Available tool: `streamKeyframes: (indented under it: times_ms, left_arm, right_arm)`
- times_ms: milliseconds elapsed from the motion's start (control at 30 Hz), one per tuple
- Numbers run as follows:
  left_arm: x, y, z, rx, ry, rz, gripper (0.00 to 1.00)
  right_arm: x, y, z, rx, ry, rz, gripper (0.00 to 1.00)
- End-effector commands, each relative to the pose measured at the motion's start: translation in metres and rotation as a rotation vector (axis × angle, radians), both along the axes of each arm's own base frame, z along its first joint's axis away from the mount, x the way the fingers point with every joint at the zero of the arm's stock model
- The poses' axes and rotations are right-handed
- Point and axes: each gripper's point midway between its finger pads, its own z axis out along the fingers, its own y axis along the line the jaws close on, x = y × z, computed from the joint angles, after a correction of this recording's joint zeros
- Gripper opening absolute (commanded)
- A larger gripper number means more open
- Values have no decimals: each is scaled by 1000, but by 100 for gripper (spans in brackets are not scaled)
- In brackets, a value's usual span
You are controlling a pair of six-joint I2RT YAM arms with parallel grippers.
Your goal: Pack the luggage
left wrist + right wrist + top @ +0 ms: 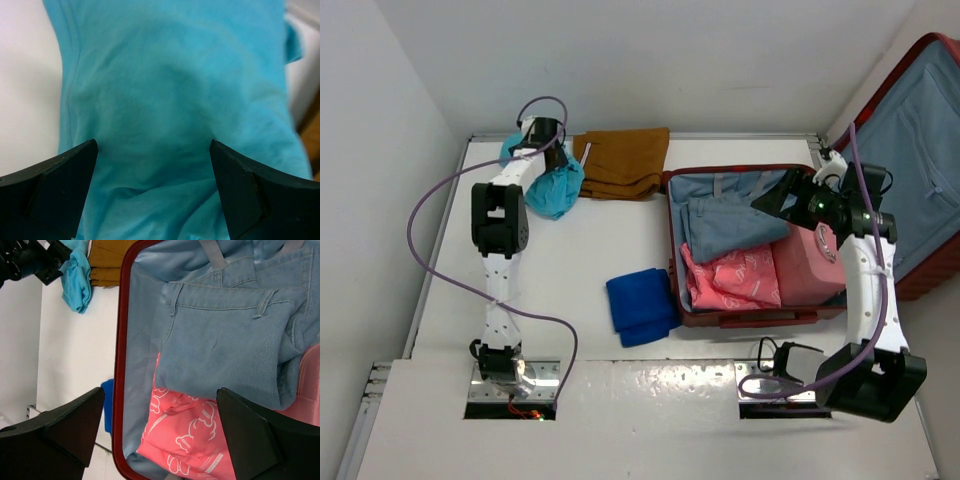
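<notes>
The left tool (152, 150) is spread wide, with nothing pinched. Its two fingers stand either side of a rumpled turquoise garment (175, 90) at the far left of the surface (590, 260). Whether the tips already press the cloth cannot be told. The right tool (160, 392) is also spread and empty. It hangs over the open luggage (672, 250), which lies at the right of the surface with its lid leaning back against the wall.

By my reading, the step in hand is picking up the turquoise piece. The next move calls for closing on a good bunch of fabric (a thin fold may slip out). It must then be lifted clear of the brown folded garment (620, 160) just beside it and carried across to the case.

Counted:
- **In the luggage, three things:** folded jeans (725, 225), a pink printed garment (735, 280) and a small pink case (807, 265).
- **On the surface outside, three things:** the turquoise garment, the brown garment and a folded blue cloth (642, 305) touching the luggage's near left side.
- **Also:** one luggage and two tools.
</notes>
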Motion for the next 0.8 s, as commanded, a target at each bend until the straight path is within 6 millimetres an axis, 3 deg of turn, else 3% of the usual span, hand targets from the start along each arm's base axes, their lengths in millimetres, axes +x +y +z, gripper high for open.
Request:
streamKeyframes:
  times_ms: [0,100,200,400,433,500,533,567,600,700,733,767]
  left_arm:
    - [-15,13,-11,41,48,35,100]
    - [-33,18,-43,-1,124,40,100]
    - [-38,28,-41,-23,121,70,100]
    - [-60,20,-67,-101,211,5,100]
    - [-63,19,-66,-102,221,-10,91]
    - [-63,13,-66,-146,218,-47,66]
    - [-64,11,-62,-155,216,-66,32]
    - [-68,11,-65,-149,230,-74,16]
    - [-65,9,-55,-159,211,-84,6]
    - [-67,3,-40,-197,194,-147,0]
    - [-65,-4,-14,-222,148,-178,0]
    - [-61,-15,-2,-288,94,-237,0]
  right_arm:
    - [11,-2,18,-18,-49,2,93]
    - [12,-3,20,-24,-49,2,93]
    - [13,-5,21,-35,-47,0,93]
    - [20,-4,22,-7,-36,-10,92]
    - [21,-5,24,-7,-39,-12,92]
    - [22,-5,25,-10,-43,-9,91]
    - [21,-5,26,-10,-45,-11,90]
    - [21,-5,26,-9,-43,-12,90]
    - [21,-4,26,-6,-41,-10,90]
    - [20,-4,28,-5,-47,-10,90]
    - [18,-3,31,-7,-56,-8,89]
    - [17,-3,31,-11,-58,-5,89]
